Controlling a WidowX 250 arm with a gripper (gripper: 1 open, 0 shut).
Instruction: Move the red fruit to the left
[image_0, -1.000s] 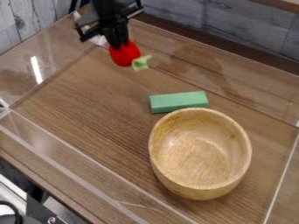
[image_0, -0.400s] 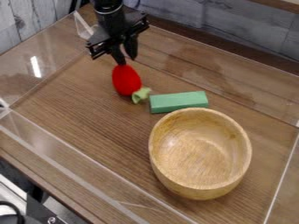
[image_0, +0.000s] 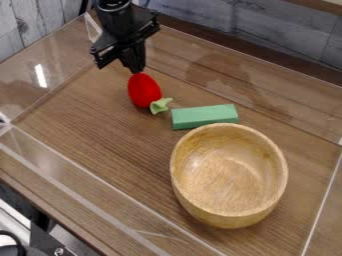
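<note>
Resting on the wooden counter (image_0: 94, 140), a small bright red toy strawberry (image_0: 142, 90) lies free, its green stem toward a flat green rectangular block (image_0: 203, 116). Just above it, the black end effector (image_0: 131, 65) hangs closed and empty, probably poised to regrasp or nudge.

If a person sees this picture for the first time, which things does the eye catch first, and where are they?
The bright red fruit stands out most: it lies on the wooden table left of centre, its green stem toward the flat green block. Just above it hangs the black gripper, shut and holding nothing. The big wooden bowl fills the lower right and looks empty.
</note>
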